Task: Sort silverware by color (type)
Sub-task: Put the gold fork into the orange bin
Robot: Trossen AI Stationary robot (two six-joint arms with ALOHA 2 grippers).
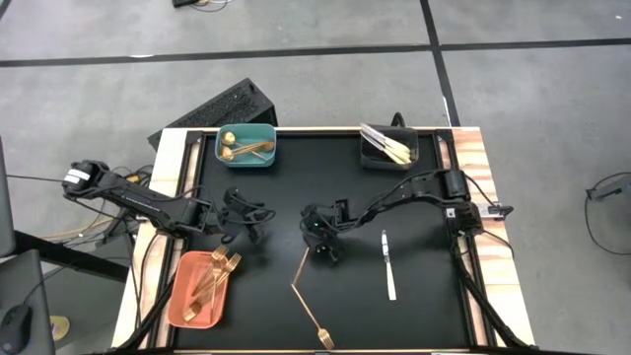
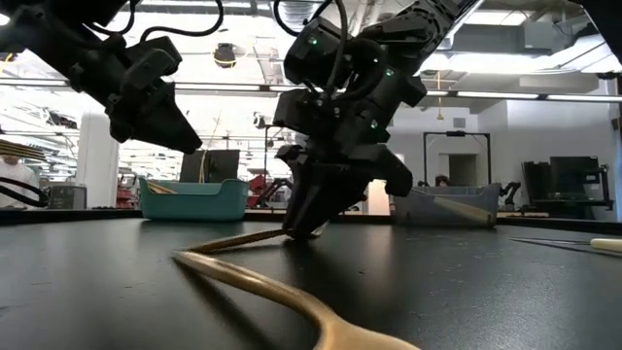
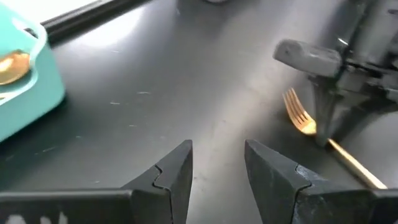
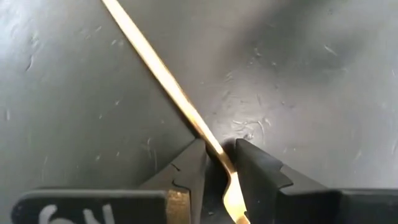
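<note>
A gold fork (image 1: 302,267) lies on the black table, with my right gripper (image 1: 317,248) pointing down, shut on its tine end; the low view shows that gripper (image 2: 306,231) at the table top. A second gold fork (image 1: 310,314) lies nearer the near edge, its handle tip close to the first fork's handle tip. A white knife (image 1: 387,264) lies flat to the right. My left gripper (image 1: 246,222) hovers open above bare table left of the right gripper, touching nothing; its wrist view (image 3: 217,162) faces the held fork's tines (image 3: 298,115). My right gripper pinches the gold fork at its narrow neck (image 4: 214,148), between tines and handle, one finger on each side. The fingers come from above, pointing down, and lie across the fork. The handle (image 2: 233,240) stretches away along the table toward the near left.
A teal bin (image 1: 245,145) with gold spoons and a dark bin (image 1: 387,148) with cream knives stand at the far edge. A salmon bin (image 1: 202,286) with gold forks sits near left. Wooden table edges (image 1: 483,187) border the black mat.
</note>
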